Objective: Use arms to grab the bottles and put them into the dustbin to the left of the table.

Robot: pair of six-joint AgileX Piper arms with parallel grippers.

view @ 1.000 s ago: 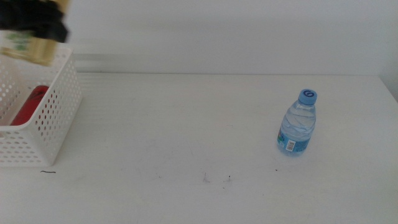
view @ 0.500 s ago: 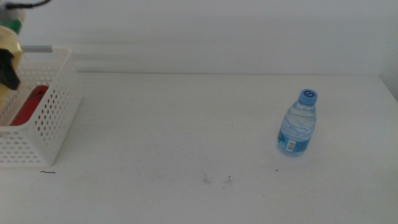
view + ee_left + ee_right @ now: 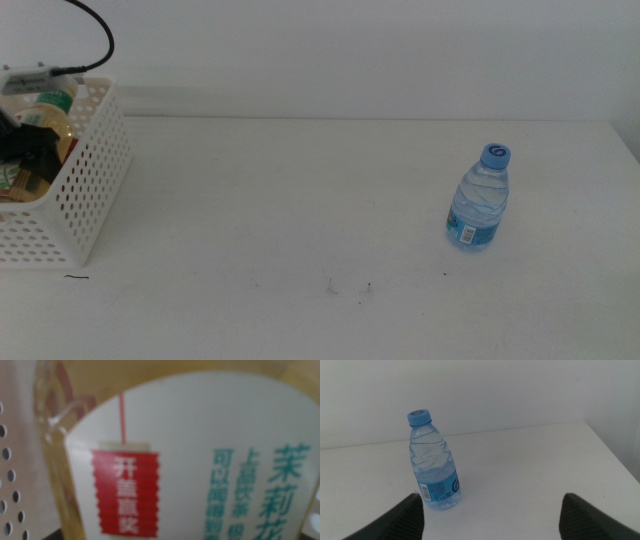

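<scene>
The surface (image 3: 300, 200) lies bare between the dustbin (image 3: 85, 180) at its left edge and the water bottle (image 3: 478, 205) standing upright near its right side, well apart. The dustbin's interior is crowded by the left tool (image 3: 25, 150) and the tea bottle (image 3: 200, 460). The right tool (image 3: 490, 515), jaws spread wide, faces the water bottle unobstructed.

The place looks like a plain lab or test bench rather than a home: a bare white table (image 3: 300, 220) stands against a blank white wall (image 3: 350, 50), with a loose black cable (image 3: 95, 30) looping above a perforated white basket (image 3: 85, 185).
</scene>
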